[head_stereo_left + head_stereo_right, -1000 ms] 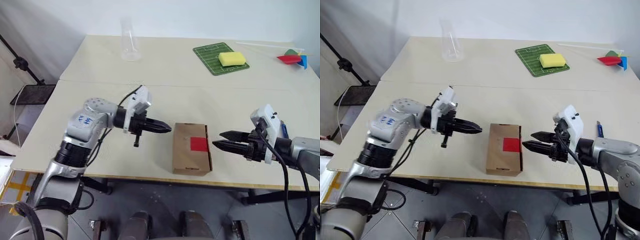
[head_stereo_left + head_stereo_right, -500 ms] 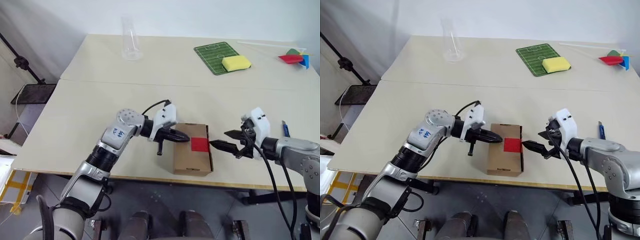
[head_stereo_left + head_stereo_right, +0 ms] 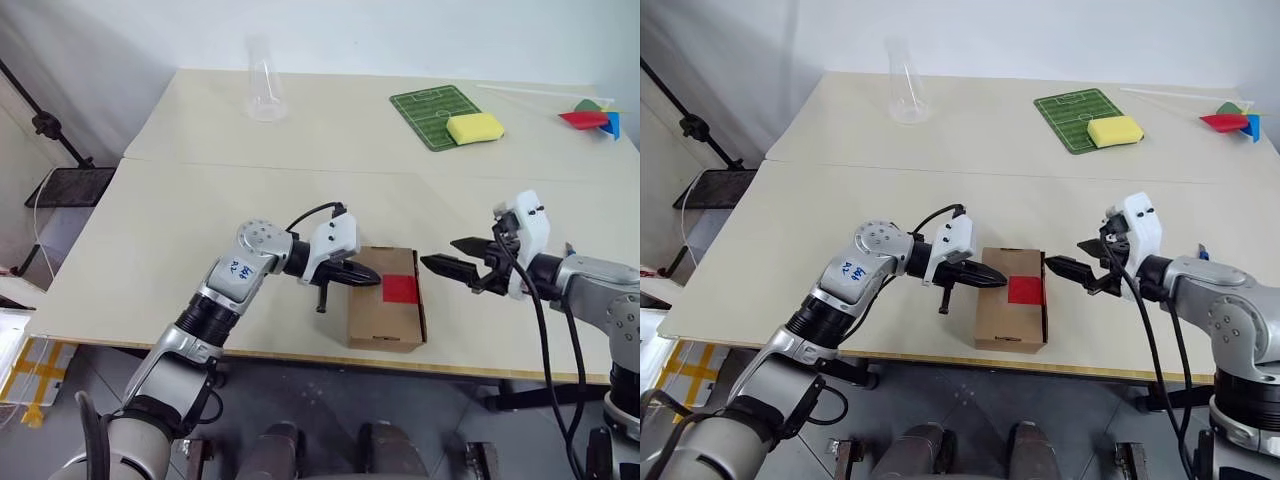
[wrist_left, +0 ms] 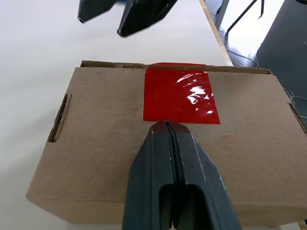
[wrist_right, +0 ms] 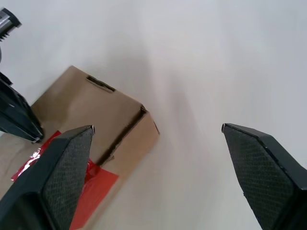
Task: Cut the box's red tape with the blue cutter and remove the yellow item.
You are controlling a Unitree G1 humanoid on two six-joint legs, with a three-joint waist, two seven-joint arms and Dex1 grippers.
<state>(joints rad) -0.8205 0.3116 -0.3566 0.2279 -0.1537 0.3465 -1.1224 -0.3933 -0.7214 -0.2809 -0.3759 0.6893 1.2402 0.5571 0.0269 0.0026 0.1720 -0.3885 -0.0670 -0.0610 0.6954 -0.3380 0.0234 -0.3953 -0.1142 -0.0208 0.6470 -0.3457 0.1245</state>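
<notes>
Left wrist view puts the box (image 4: 158,143) right under my left gripper (image 4: 166,125), whose fingers are pressed together with nothing between them, tips resting at the near edge of the red tape (image 4: 180,98) on the box top. From the head camera I see the box sitting near the front edge of the table (image 3: 200,200), flaps down and the tape across the seam on its right side. My right gripper (image 3: 440,258) hangs just off the box's right side, fingers spread wide and empty, pointing back toward the tape (not touching the cardboard, as far as I can tell). A sliver of the cutter (image 3: 1203,254) shows behind my right forearm, on the table. Farther back are a clear cup (image 3: 265,92), a green mat (image 3: 425,110) with a yellow sponge (image 3: 474,127) on it, and some coloured shapes (image 3: 590,116) at the far right corner.
</notes>
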